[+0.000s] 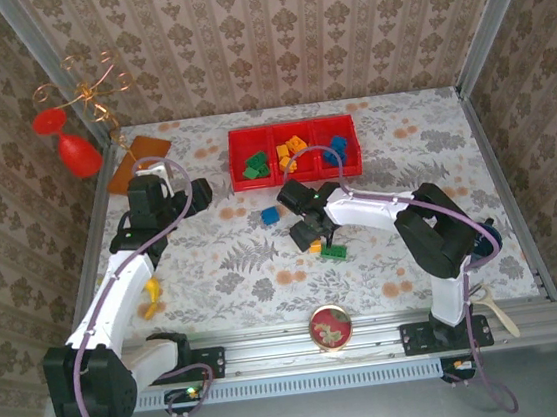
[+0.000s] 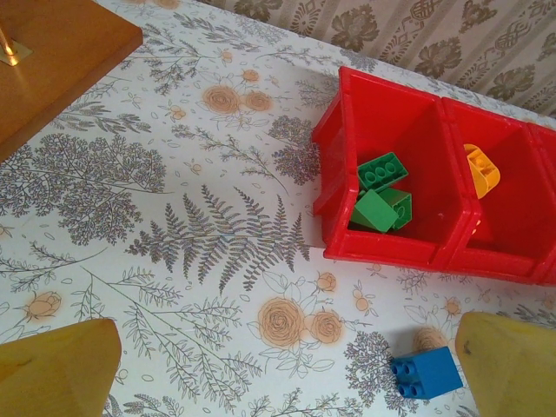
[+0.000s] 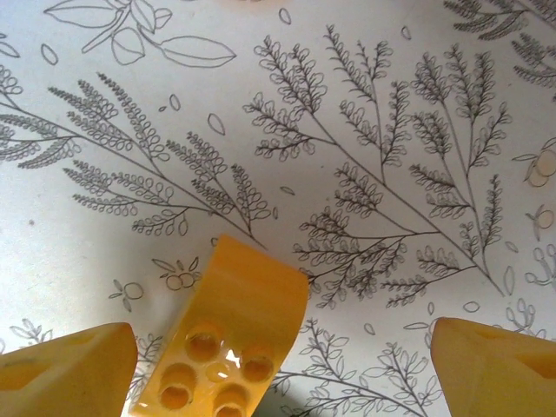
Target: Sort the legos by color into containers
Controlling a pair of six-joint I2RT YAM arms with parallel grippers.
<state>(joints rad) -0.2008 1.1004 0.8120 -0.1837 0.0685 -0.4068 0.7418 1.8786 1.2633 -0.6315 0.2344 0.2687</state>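
On the flowered surface (image 3: 391, 104) the right hand (image 3: 282, 369) is open around a yellow brick (image 3: 239, 321) (tilted, near one finger), so closing could flip it out.

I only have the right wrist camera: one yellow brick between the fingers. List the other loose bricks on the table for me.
Observer: A green brick lies just right of the right gripper, a little nearer the bases.
Operator: Keep going.
Observer: A blue brick sits on the near side of the tray, apart from it.
Operator: Now name the bin for yellow.
Observer: The middle bin already holds orange-yellow bricks.
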